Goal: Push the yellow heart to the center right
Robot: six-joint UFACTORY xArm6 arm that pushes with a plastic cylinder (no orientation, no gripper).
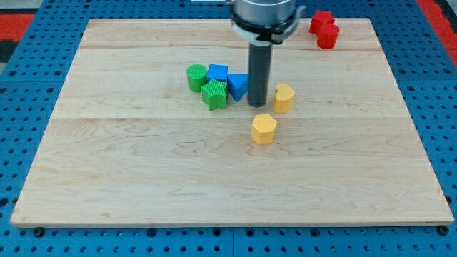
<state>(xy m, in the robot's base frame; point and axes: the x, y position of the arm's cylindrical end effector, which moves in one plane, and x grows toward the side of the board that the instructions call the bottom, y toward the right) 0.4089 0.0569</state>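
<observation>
Item 1, worktop: pale wooden board filling most of the frame, on a blue pegboard. Item 2, tool: a plain dark rod with no jaws, so nothing to spread or pinch; my tip rests on the board just above centre, holding nothing. Item 3, task piece, yellow heart: just right of my tip, close beside it, whether touching cannot be told; open board lies between it and the centre right edge. Item 4, yellow hexagon: near, below and slightly left of the heart, clear of a rightward path. Item 5, cluster left of my tip: blue triangle just beside the rod, blue block, green star, green cylinder. Item 6, two red blocks at the upper right, close together. Risks, judged: contact above or below the heart's middle would spin it or let it slip past the rod; a downward drift could catch the hexagon; any leftward swing would scatter the cluster.
</observation>
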